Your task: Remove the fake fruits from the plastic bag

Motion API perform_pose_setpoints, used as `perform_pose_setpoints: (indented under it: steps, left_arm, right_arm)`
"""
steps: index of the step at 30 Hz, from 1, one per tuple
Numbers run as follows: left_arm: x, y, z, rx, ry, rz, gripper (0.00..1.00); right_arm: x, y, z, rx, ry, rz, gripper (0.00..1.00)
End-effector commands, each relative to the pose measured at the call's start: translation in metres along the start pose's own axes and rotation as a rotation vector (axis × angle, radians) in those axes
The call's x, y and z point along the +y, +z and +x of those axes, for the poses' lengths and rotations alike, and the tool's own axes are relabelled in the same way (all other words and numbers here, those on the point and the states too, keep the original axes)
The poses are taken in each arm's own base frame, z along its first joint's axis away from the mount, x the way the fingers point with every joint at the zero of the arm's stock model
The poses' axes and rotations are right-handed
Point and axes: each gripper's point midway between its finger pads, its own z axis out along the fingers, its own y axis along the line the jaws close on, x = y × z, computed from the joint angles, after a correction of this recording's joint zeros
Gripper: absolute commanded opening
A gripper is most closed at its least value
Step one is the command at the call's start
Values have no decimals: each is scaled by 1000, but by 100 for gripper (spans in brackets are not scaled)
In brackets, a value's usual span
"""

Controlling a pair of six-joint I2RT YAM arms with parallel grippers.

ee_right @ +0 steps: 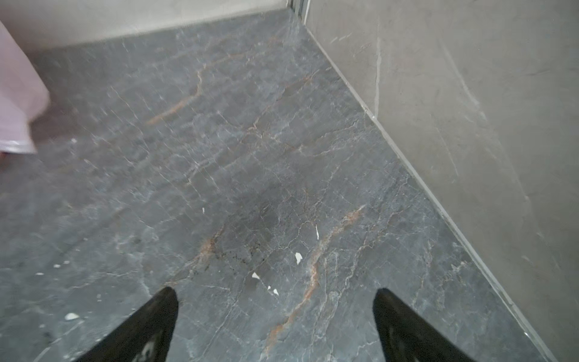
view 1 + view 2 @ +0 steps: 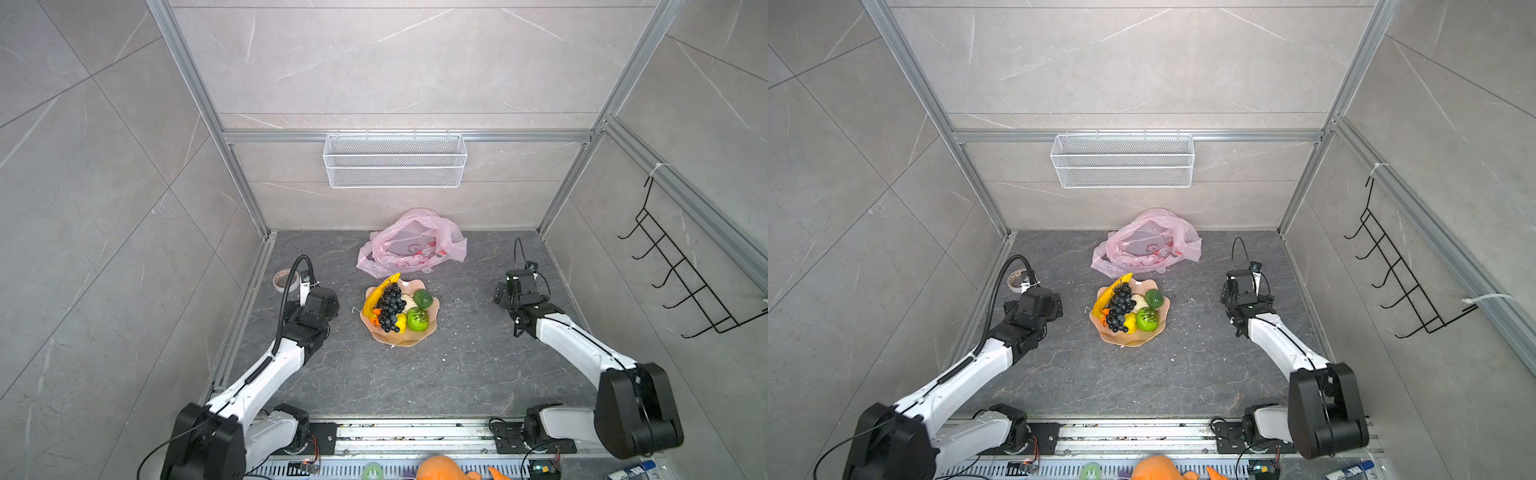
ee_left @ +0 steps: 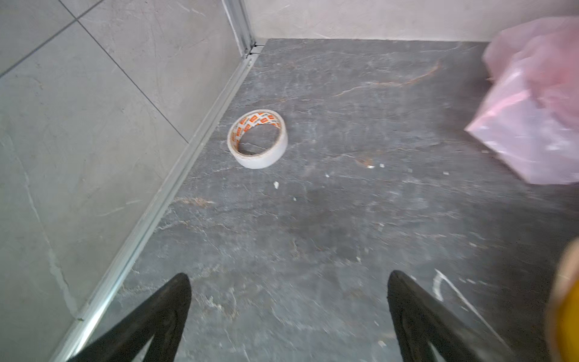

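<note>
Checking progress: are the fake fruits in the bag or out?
Out: the fake fruits lie on the plate, beside the plastic bag.

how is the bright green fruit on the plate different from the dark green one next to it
The bright green fruit is lime and bumpy; the dark green fruit is deep green and smooth. The bright one looks somewhat bigger. It sits on the near side of the plate, the dark one toward the pink bag. Both are glossy and lie on the plate, outside the bag.
</note>
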Motion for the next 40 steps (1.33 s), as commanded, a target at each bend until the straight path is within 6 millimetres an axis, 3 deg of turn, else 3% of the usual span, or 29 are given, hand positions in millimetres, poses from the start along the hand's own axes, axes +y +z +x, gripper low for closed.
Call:
perform_pose_setpoints:
  steps: [1,3,5,9,11,12,18,22,40]
  left_arm:
    - [0,30,-34,-129,8,49,100]
    - [-4,51,-27,-128,15,103,100]
    - [-17,61,-22,-132,130,162,99]
    - [-31,53,-12,-167,150,265,100]
    - [-29,55,1,-179,129,272,100]
    - [-25,60,7,-200,105,256,100]
    - [7,80,18,-224,-73,220,100]
    - [9,81,21,-211,-74,216,100]
    - [10,80,23,-203,-70,203,100]
  right_arm:
    - [6,12,-13,-148,-39,-6,100]
    - [12,17,-7,-183,-70,-38,99]
    - [18,21,-4,-230,-95,-66,99]
    - [41,14,-1,-241,-137,-216,99]
    - [55,13,9,-288,-144,-306,99]
    - [59,9,1,-358,-134,-335,99]
    - [57,10,11,-341,-126,-355,99]
    - [48,12,11,-377,-97,-312,99]
    - [49,11,12,-369,-103,-319,99]
